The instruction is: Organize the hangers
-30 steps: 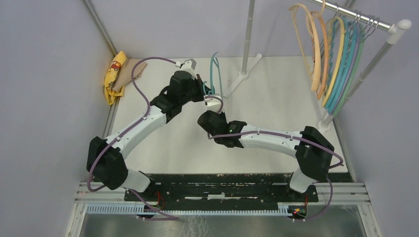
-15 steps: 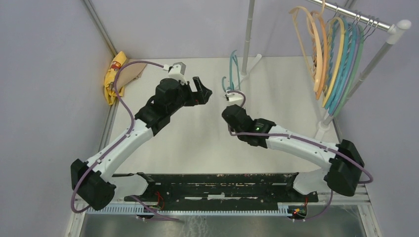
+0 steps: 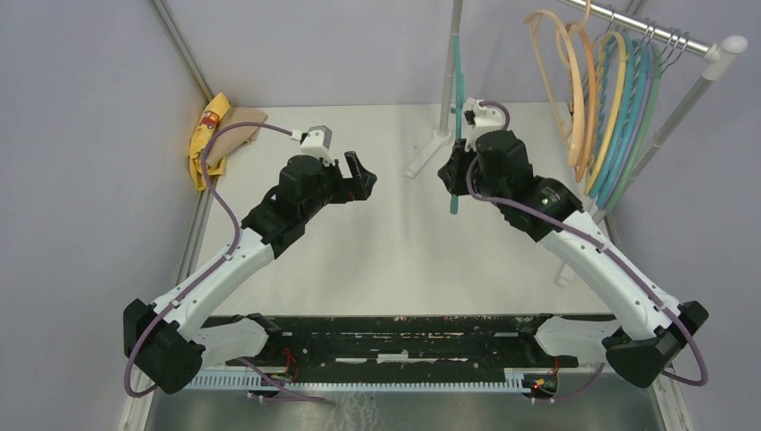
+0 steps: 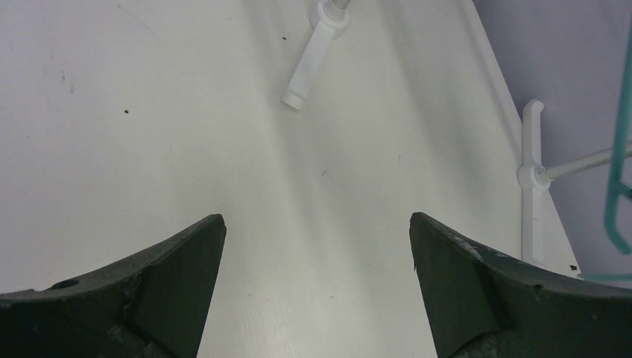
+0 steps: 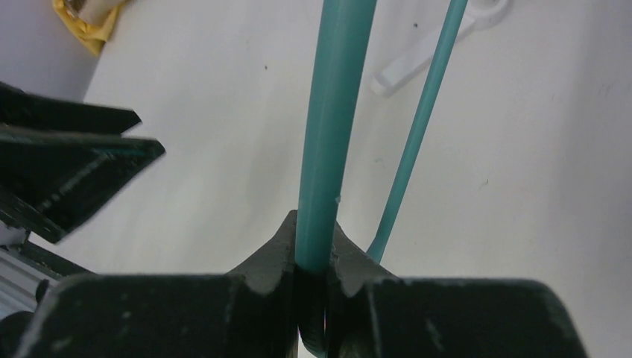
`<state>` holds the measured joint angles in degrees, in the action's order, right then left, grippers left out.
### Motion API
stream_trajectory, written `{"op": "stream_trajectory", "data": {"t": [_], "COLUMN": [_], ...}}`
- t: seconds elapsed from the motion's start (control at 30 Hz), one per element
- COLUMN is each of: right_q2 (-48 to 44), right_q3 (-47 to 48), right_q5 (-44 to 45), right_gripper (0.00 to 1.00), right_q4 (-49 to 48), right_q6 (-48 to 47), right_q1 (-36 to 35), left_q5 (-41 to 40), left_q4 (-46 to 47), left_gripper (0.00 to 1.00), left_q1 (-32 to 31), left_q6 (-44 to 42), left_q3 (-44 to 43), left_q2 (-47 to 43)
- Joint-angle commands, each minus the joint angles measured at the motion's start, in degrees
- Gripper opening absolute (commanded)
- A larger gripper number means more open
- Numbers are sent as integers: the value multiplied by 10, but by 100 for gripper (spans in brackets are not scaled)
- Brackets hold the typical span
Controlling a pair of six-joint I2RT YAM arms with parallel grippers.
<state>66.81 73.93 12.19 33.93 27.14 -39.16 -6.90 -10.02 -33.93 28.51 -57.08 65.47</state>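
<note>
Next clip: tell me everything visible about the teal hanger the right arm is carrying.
The teal hanger looks like thin, smooth plastic and is seen nearly edge-on: one broad band with a slimmer strand beside it. The right gripper is shut on the broad band, holding it roughly upright above the white table. In the top view it runs alongside the rack's left pole. Its hook cannot be made out. Nothing else visibly touches it.

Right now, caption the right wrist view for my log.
Right jaws shut on a teal hanger over the white table.

no readable text or labels anywhere
</note>
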Motion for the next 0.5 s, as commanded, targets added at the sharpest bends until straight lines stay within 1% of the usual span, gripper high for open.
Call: {"op": "stream_trajectory", "data": {"t": [0.0,0.1,0.17,0.3,0.47], "right_q2": [55,86,100,137,174], "right_q3": [119,167,188,229,242], "right_q5": [-49,-12,-3,-18,-80], "right_gripper": [6,6,6,6,6], "right_q4": [25,29,22,20,-12], "right_q6": [-28,-34,-29,-19,9], "right_q1": [37,55,73,114,179], "left_q5": [7,7,8,6,-3], "left_q4": [38,37,38,35,33], "left_gripper": [99,99,99,99,99], "left_q1": [-1,-1,-1,-1,-1], "left_q6": [-7,-11,-13,-19,-27], "left_q3": [8,14,17,23,26], "left_q2": [-3,-7,-8,-11,-10]}}
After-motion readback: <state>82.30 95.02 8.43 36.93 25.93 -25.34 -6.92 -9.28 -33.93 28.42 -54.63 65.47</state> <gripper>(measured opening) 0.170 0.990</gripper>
